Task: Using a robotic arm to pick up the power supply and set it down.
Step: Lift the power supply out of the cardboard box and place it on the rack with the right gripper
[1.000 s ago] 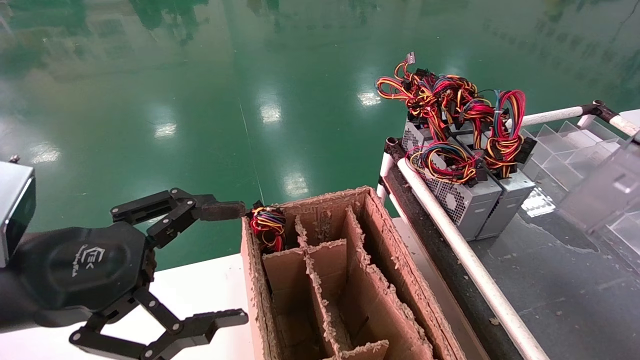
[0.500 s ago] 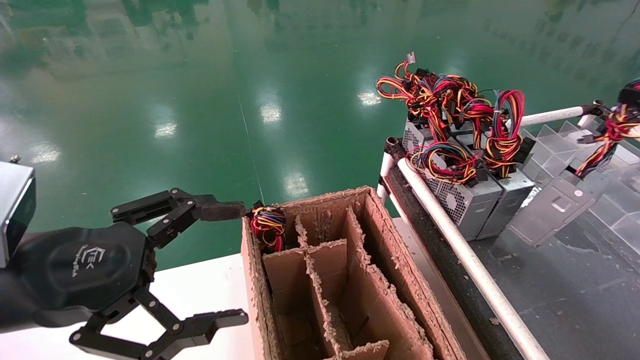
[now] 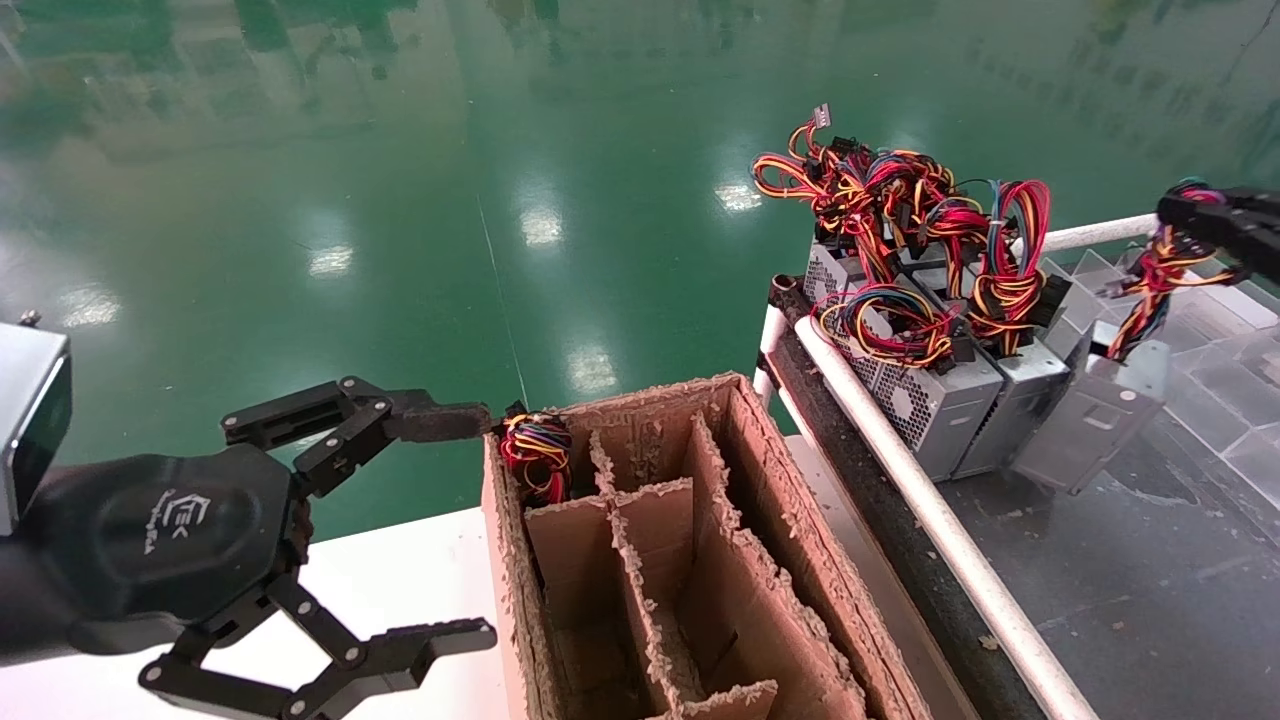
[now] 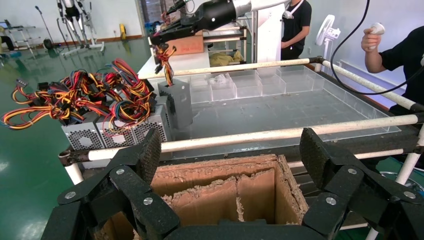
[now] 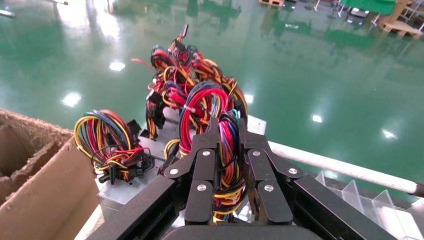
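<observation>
The power supply (image 3: 1092,425), a plain grey metal box, hangs tilted from its bundle of coloured wires (image 3: 1150,280). My right gripper (image 3: 1185,212) is shut on that bundle, high at the right over the dark table. In the right wrist view the wires (image 5: 227,165) run between the shut fingers of the right gripper (image 5: 227,125). The left wrist view shows the box (image 4: 180,102) right beside the vented units, its lower end at or near the surface. My left gripper (image 3: 485,522) is open and holds nothing, beside the cardboard box (image 3: 800,560).
Vented grey power supplies (image 3: 930,400) with long looping cables (image 3: 890,200) stand along the white rail (image 3: 900,470). The cardboard box has dividers and a wire bundle (image 3: 535,450) in its far-left cell. Clear plastic bins (image 3: 1200,290) sit behind. Two people (image 4: 395,55) stand beyond the table.
My right gripper has come in from the right edge, carrying the power supply leftward until it hangs next to the vented units. The left arm has not moved.
</observation>
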Tool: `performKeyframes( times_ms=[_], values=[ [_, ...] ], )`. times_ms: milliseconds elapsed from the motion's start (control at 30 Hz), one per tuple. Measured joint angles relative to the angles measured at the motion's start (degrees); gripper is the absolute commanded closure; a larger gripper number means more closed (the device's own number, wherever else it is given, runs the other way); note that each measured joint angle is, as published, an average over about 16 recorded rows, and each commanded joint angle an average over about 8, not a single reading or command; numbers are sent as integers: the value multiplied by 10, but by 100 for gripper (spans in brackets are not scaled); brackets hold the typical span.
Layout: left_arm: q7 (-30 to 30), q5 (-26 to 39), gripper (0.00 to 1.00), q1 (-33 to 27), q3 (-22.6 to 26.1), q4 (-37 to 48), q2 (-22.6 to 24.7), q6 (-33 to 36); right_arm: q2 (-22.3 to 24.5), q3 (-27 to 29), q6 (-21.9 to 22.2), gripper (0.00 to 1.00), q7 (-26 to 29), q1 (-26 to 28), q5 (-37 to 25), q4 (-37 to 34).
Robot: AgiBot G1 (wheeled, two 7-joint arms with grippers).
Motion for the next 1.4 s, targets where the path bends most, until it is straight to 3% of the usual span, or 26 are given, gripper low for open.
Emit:
performKeyframes(
  times_ms=[767, 833, 1033, 1100, 1400],
  values=[
    [0, 0, 0, 0, 0, 0, 0, 0, -73, 5, 76, 100, -37, -19, 7, 9],
    [0, 0, 0, 0, 0, 0, 0, 0, -77, 6, 79, 90, -42, -22, 8, 10],
    [0, 0, 0, 0, 0, 0, 0, 0, -82, 8, 81, 15, -55, -29, 12, 10],
    [0, 0, 0, 0, 0, 0, 0, 0, -82, 9, 81, 0, -58, -30, 12, 9],
    [0, 0, 0, 0, 0, 0, 0, 0, -78, 11, 83, 0, -60, -30, 15, 6]
  ],
)
